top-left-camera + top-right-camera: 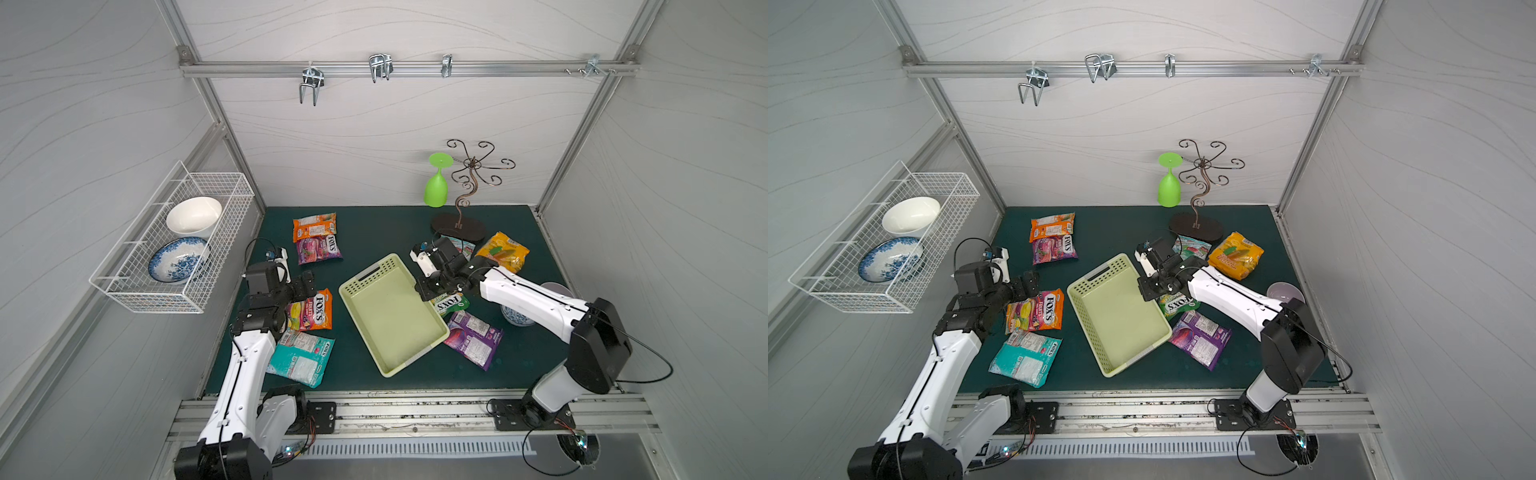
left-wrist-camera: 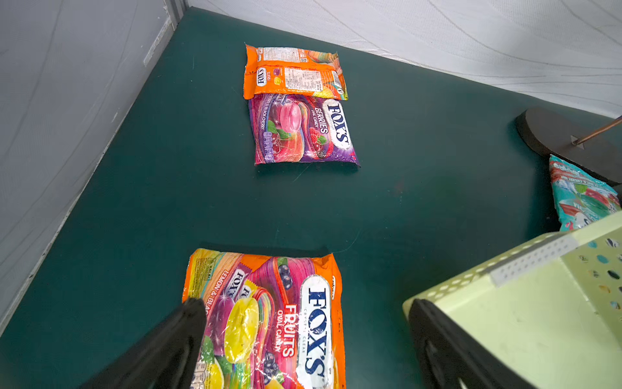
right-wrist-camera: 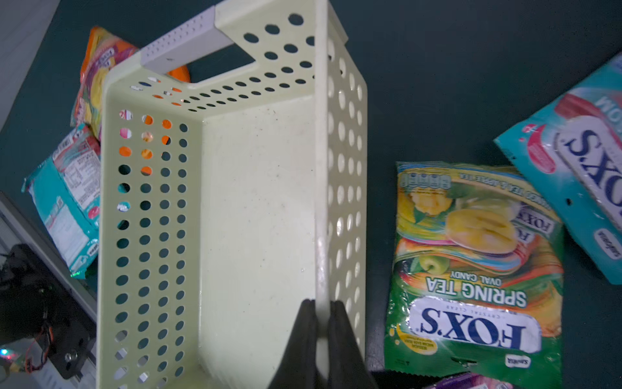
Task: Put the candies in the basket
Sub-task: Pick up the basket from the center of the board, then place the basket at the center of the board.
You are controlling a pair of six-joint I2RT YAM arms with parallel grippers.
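Note:
The pale yellow-green basket (image 1: 390,316) lies empty in the middle of the mat. My right gripper (image 3: 322,304) is shut on its right-hand rim (image 3: 321,168). Beside that wall lie a green candy packet (image 3: 478,262), a purple one (image 1: 471,338), a yellow one (image 1: 503,250) and a teal one (image 3: 579,161). My left gripper (image 2: 306,303) stands open low over an orange FOX'S packet (image 2: 269,320). A teal packet (image 1: 301,357) lies nearer the front. An orange packet (image 2: 294,72) and a purple-pink one (image 2: 303,129) lie farther back.
A white wire basket (image 1: 174,249) holding two bowls hangs on the left wall. A green goblet (image 1: 436,183) and a curly metal stand (image 1: 461,216) are at the back. A pale bowl (image 1: 557,289) and a patterned cup (image 1: 515,318) sit under my right arm.

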